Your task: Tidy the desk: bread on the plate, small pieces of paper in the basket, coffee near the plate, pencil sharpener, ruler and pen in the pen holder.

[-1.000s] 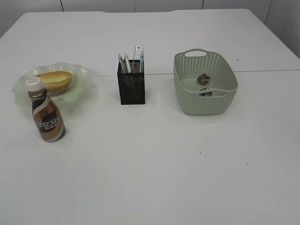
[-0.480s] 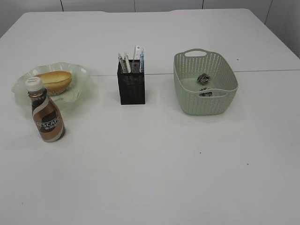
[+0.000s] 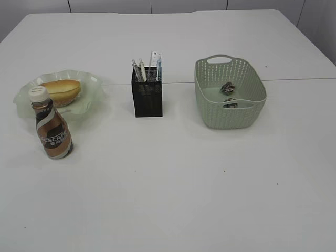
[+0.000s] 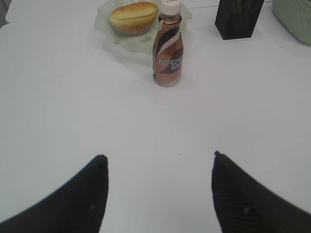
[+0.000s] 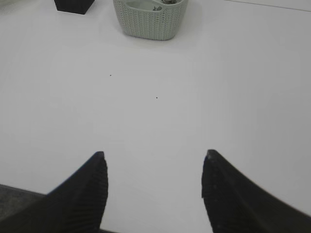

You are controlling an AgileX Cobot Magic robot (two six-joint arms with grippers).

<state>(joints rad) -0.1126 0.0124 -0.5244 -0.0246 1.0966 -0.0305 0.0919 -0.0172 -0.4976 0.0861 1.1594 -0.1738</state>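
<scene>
The bread (image 3: 61,90) lies on the pale green plate (image 3: 89,105) at the left. Just in front of the plate stands the brown coffee bottle (image 3: 53,126), upright. The black mesh pen holder (image 3: 147,97) holds pens and a ruler (image 3: 154,60); the pencil sharpener is hidden. Crumpled paper pieces (image 3: 228,88) lie inside the green basket (image 3: 210,105). My left gripper (image 4: 158,158) is open over bare table, well short of the bottle (image 4: 168,51). My right gripper (image 5: 153,155) is open and empty, far from the basket (image 5: 148,22). Neither arm shows in the exterior view.
A seam in the white table (image 3: 294,80) runs across behind the basket. The table's near edge (image 5: 19,190) shows at the lower left of the right wrist view.
</scene>
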